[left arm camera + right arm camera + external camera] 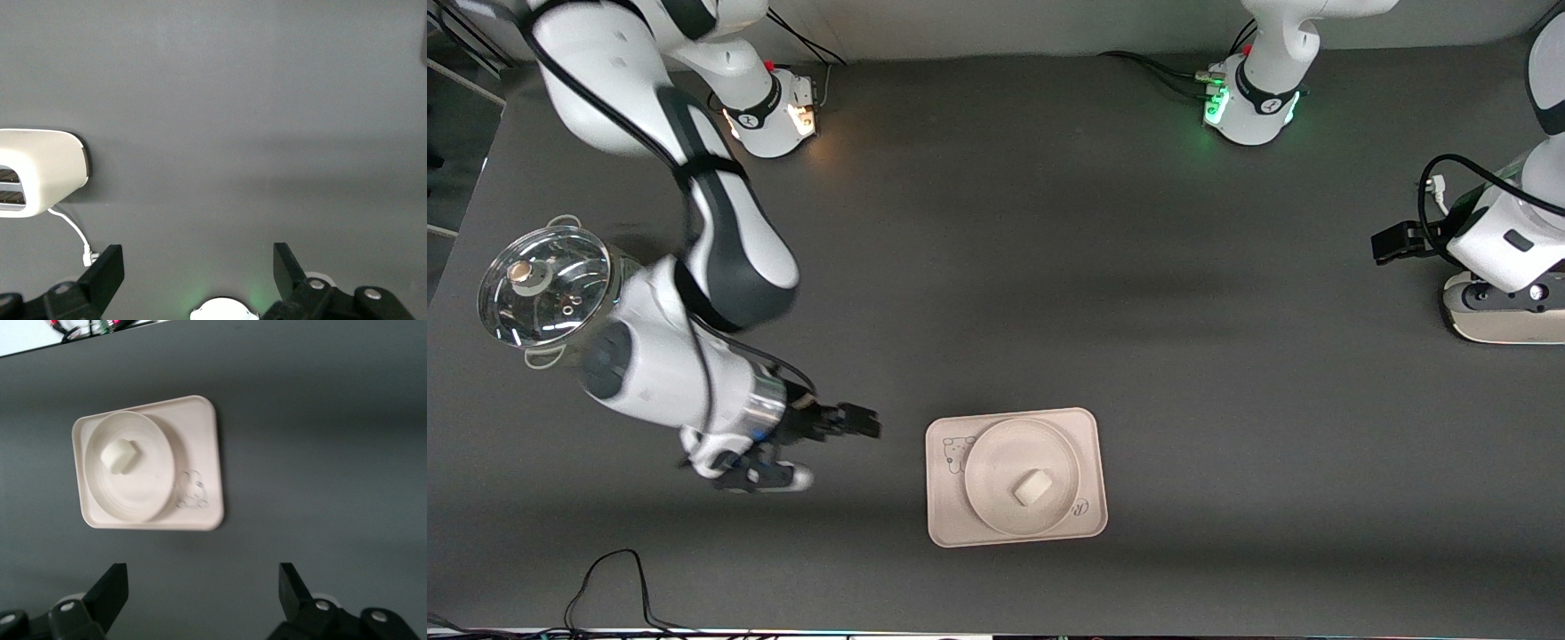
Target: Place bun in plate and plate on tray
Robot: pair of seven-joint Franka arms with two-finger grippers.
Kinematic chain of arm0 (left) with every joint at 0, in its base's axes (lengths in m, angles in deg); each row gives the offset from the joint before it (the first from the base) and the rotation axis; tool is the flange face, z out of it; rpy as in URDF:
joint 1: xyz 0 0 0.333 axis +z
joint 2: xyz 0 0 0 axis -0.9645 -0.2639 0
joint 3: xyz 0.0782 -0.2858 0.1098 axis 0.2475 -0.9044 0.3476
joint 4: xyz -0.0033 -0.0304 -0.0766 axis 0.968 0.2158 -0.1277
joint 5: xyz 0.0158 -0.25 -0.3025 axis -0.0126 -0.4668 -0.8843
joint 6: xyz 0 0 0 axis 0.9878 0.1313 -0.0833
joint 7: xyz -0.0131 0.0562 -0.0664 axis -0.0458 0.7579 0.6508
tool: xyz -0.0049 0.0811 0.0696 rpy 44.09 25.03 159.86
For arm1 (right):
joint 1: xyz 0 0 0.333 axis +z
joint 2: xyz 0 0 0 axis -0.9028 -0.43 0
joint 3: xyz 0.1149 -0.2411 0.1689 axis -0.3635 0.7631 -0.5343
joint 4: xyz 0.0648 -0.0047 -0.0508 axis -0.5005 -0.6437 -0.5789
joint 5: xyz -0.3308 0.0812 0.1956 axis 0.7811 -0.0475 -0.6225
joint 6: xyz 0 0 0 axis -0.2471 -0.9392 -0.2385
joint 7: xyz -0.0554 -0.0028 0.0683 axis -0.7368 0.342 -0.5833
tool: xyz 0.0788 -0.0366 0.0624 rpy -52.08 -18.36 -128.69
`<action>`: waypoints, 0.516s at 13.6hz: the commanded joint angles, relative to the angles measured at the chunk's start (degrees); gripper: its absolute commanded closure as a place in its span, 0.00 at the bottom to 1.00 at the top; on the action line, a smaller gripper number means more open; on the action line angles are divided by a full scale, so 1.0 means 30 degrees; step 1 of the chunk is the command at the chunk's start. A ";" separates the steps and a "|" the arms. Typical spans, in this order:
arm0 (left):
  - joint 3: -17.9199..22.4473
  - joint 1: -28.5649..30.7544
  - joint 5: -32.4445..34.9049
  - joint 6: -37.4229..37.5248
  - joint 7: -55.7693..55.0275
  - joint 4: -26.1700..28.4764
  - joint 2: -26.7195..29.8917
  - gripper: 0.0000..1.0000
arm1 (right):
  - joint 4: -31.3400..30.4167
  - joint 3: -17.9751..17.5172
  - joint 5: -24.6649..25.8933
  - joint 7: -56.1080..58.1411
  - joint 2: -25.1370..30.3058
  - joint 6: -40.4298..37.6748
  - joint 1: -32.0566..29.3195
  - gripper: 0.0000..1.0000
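Observation:
The off-white bun (1032, 487) lies in the round cream plate (996, 462). The plate rests on the rectangular tray (947, 516) with the bear drawing, which is near the front camera. The right wrist view shows the bun (119, 455), the plate (150, 490) and the tray (200, 433) too. My right gripper (852, 421) is open and empty, well above the table beside the tray, toward the right arm's end; its fingers (110, 587) frame bare table. My left gripper (1398, 242) is open and empty at the left arm's end of the table, where that arm waits.
A steel pot with a glass lid (543, 284) stands at the right arm's end, beside the right arm. A white appliance (1503, 311) sits under the left arm and also shows in the left wrist view (40, 170). A cable (605, 578) lies at the front edge.

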 commanded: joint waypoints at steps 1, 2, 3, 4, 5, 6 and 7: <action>0.0016 -0.0040 0.0005 -0.0038 -0.0105 -0.0360 -0.0024 0.00 | -0.7145 0.1054 0.2147 0.0221 0.6629 0.0092 0.0074 0.00; -0.0013 -0.0011 -0.0054 -0.0125 -0.0164 -0.0389 -0.0023 0.00 | -0.7826 0.1231 0.3786 0.0250 0.8155 -0.0840 -0.0014 0.00; -0.0013 0.0076 -0.0315 -0.0328 -0.0193 -0.0419 -0.0023 0.00 | -0.7891 0.1233 0.4759 0.0105 0.9157 -0.2300 -0.0189 0.00; 0.0045 0.0164 -0.1188 -0.0302 -0.0455 -0.0477 -0.0023 0.00 | -0.7804 0.1262 0.5001 0.0104 0.9892 -0.3562 -0.0364 0.00; 0.0017 0.0165 -0.1226 -0.0446 -0.0544 -0.0449 -0.0052 0.00 | -0.7804 0.1350 0.5003 0.0307 1.0624 -0.4705 -0.0714 0.00; -0.0042 0.0165 -0.0994 -0.0477 -0.0574 -0.0448 -0.0023 0.00 | -0.7716 0.1727 0.5003 0.0367 1.1154 -0.5674 -0.0747 0.00; 0.0074 0.0049 -0.0992 -0.0448 -0.0546 -0.0477 0.0122 0.00 | -0.7397 0.1876 0.4974 0.0542 1.1449 -0.6438 -0.0747 0.00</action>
